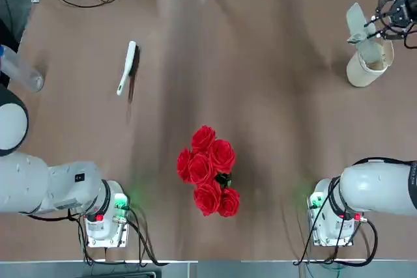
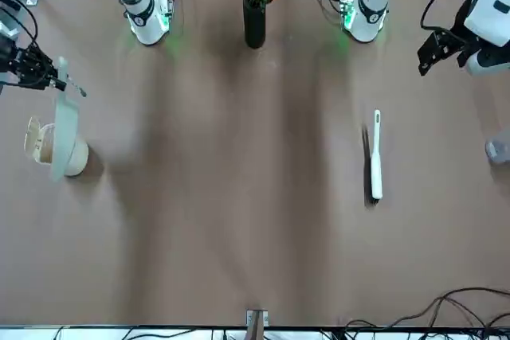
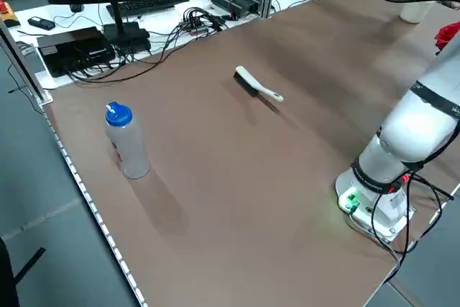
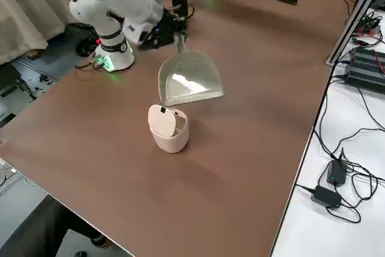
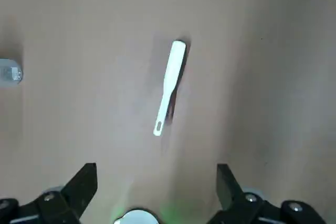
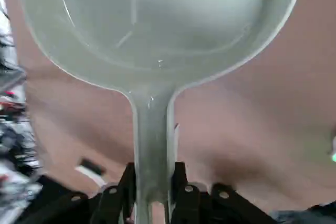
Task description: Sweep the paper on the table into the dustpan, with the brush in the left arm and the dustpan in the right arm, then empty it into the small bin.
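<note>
The clear dustpan point(image 1: 360, 27) hangs tilted, mouth down, over the small bin point(image 1: 365, 69) at the far right of the table point(image 1: 260, 96). My right gripper point(image 6: 153, 182) is shut on the pan's handle, seen also in the right side view as the gripper point(image 4: 162, 31) above the dustpan point(image 4: 189, 79) and bin point(image 4: 168, 127), whose flap lid is tipped. The white brush point(image 1: 128, 68) lies loose on the far left of the table. My left gripper point(image 5: 156, 182) is open, raised well above the brush point(image 5: 169, 85). The paper ball is hidden or out of view.
A bunch of red roses point(image 1: 208, 170) in a black vase stands mid-table near my bases. A clear bottle with a blue cap point(image 3: 126, 141) stands at the table's left edge. Cables run along the far edge.
</note>
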